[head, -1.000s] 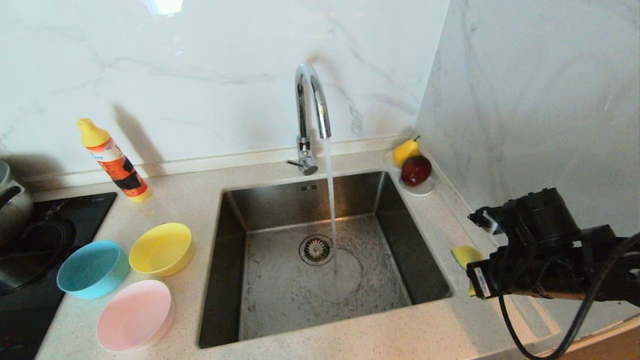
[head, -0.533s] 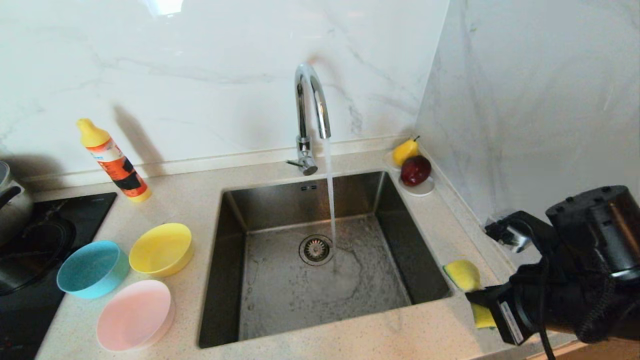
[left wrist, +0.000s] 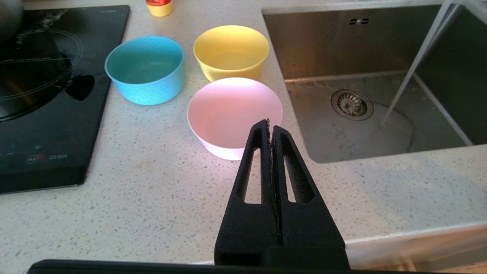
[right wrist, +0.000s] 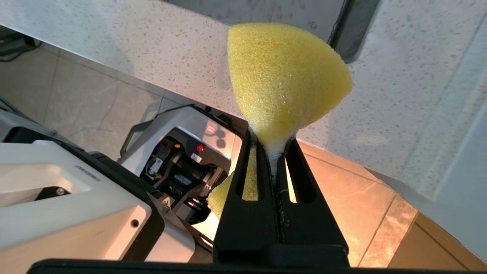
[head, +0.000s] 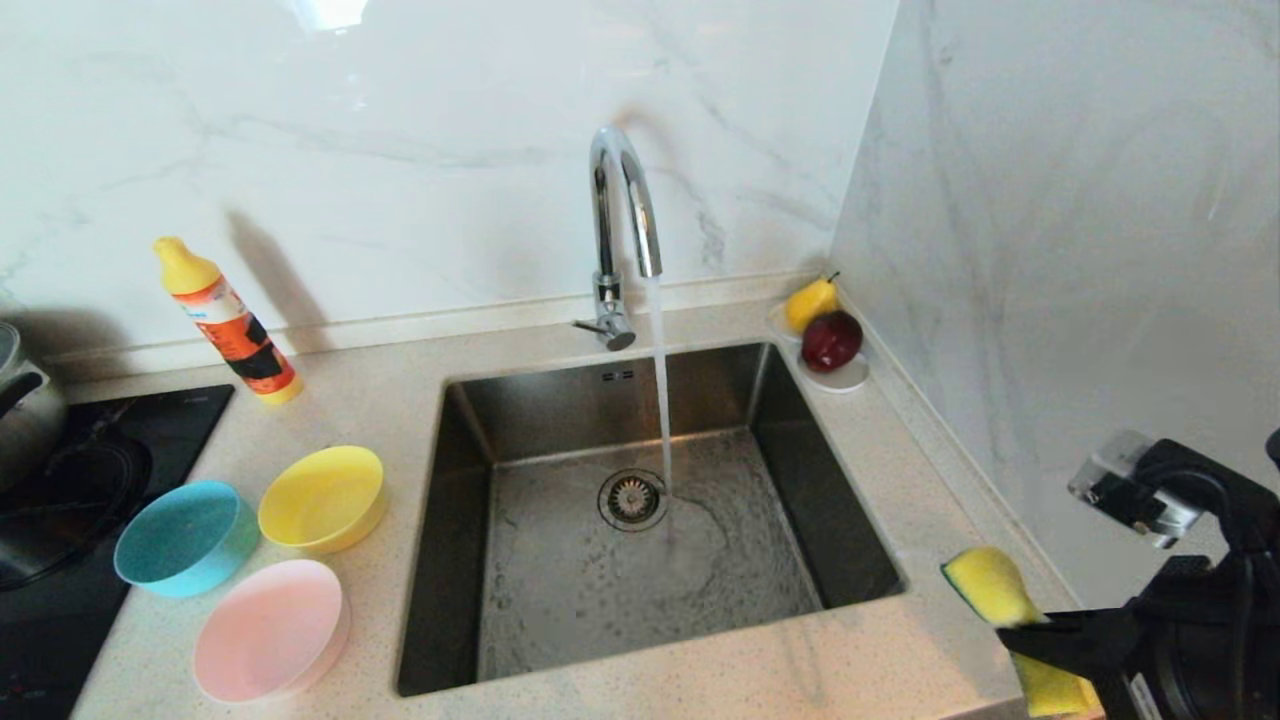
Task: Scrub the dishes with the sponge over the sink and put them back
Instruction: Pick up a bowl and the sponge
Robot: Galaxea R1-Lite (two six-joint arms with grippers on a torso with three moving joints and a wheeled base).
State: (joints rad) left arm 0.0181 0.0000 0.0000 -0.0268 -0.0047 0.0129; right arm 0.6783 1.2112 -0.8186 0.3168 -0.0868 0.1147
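Three dishes stand on the counter left of the sink (head: 600, 395): a yellow bowl (head: 322, 497), a light blue bowl (head: 185, 537) and a pale pink bowl (head: 270, 630). My right gripper (head: 1010, 630) is at the counter's near right corner, shut on the yellow sponge (head: 985, 585). The sponge (right wrist: 281, 80) bulges out past the squeezed fingertips of that gripper (right wrist: 272, 139), with foam at the pinch. My left gripper (left wrist: 270, 123) is parked shut and empty above the counter, just short of the pink bowl (left wrist: 234, 110). The yellow bowl (left wrist: 231, 49) and blue bowl (left wrist: 144, 68) lie beyond it.
The faucet (head: 620, 230) runs water into the basin near the drain (head: 632, 498). A dish-soap bottle (head: 228, 322) stands at the back left. A black cooktop (head: 60, 500) with a steel pot (head: 20, 400) is far left. A white saucer (head: 840, 378) with fruit sits back right by the side wall.
My right arm has drawn back toward the near right corner, carrying the sponge off the counter beside the sink. The left arm and the bowls have not moved.
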